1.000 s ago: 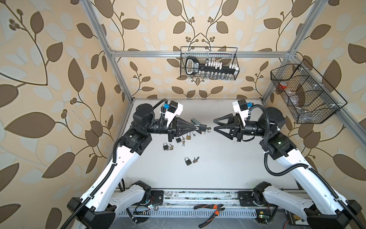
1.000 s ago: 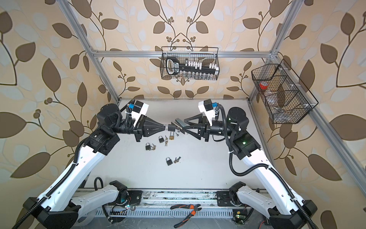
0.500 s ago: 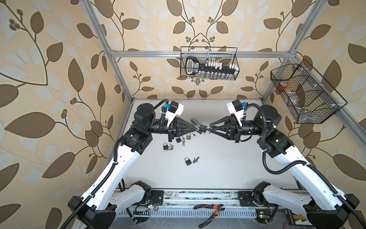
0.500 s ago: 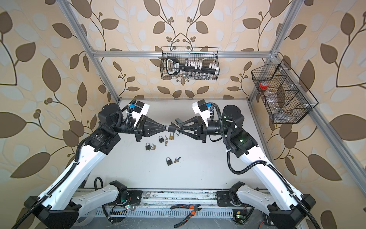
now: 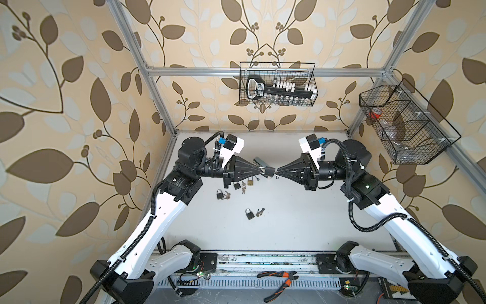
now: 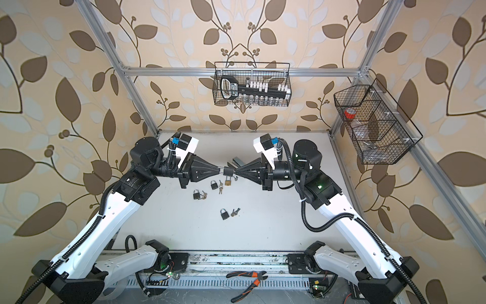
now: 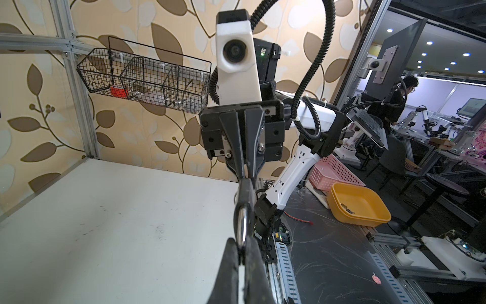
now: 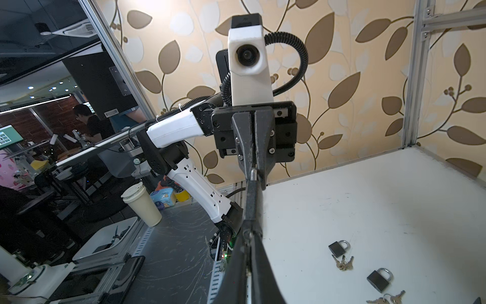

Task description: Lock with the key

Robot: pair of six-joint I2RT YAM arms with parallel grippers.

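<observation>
The left gripper (image 5: 261, 170) is clamped on the shackle of the padlock (image 5: 269, 171), held in the air over the rear middle of the table (image 5: 302, 218). The right gripper (image 5: 278, 173) is closed at the padlock's bottom end, and what it pinches is too small to tell. Spare padlocks (image 5: 249, 213) lie near the left arm. The widest bare tabletop runs toward the right edge.

The left arm (image 5: 165, 213) and right arm (image 5: 410, 237) have white shells over black joints, with black ribbed cable (image 8: 304, 59) looping alongside. A white camera housing (image 7: 238, 73) with a round lens (image 7: 234, 51) tops each wrist. The left gripper (image 5: 261, 170) and right gripper (image 5: 278, 173) are black tapered wedges fastened with small screws (image 8: 271, 150).
</observation>
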